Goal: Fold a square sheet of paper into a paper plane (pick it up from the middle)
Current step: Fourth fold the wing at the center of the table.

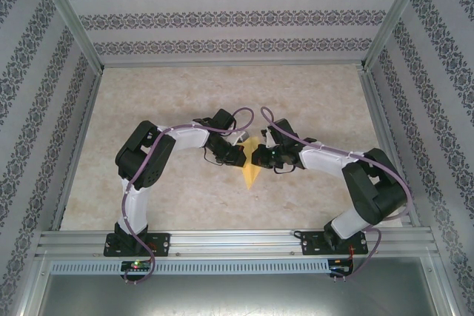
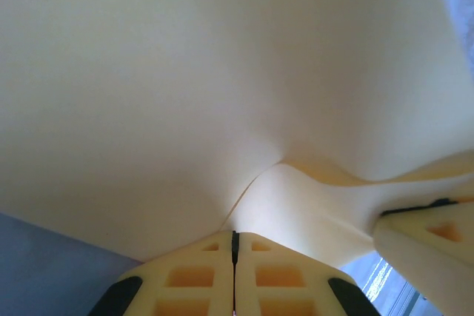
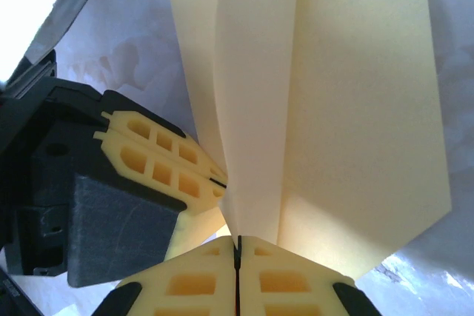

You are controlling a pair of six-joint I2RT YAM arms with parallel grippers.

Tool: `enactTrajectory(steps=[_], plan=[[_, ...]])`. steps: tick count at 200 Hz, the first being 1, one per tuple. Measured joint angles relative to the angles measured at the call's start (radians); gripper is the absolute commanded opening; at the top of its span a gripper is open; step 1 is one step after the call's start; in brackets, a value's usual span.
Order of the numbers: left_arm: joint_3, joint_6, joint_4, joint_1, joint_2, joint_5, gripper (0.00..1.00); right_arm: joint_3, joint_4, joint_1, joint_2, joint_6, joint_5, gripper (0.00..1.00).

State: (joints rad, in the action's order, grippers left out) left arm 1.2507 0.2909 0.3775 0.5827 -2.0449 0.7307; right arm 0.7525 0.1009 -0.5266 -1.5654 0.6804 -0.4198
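**Handling the creased paper at the double pinch**

The paper plane sits over the middle of the bench. It is a thin mustard-yellow sheet, creased into long panels that narrow to a point. The right tool is closed flat on the central fold. The left tool is closed on a fold of the same paper, over the same middle part of the bench.

Treat the paper as very light, limp and easy to tear or crumple. It probably slips little between the ribbed pads, but pulling the tools apart could rip it. Take hold on the creases and stacked layers, where the paper is stiffest. Avoid the single free panels, which buckle.

Limits of what you can check:
- From above, the arms cover the pinch, so you cannot tell whether the paper touches the bench.
- The left wrist camera is too close to read the creases.
- The right wrist view cuts off the paper's far edge.
- You cannot count the layers in either grip.
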Motion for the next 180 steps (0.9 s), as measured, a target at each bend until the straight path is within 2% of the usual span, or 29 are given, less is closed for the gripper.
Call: enactTrajectory(steps=[140,180], plan=[[-0.001,0.001,-0.001,-0.002,-0.002,0.007,0.08,-0.029,-0.183,0.021,-0.084,0.115,-0.117,0.05],[-0.011,0.005,-0.013,-0.002,0.006,0.006,0.04,-0.05,-0.224,0.027,-0.085,0.135,-0.132,0.05]])
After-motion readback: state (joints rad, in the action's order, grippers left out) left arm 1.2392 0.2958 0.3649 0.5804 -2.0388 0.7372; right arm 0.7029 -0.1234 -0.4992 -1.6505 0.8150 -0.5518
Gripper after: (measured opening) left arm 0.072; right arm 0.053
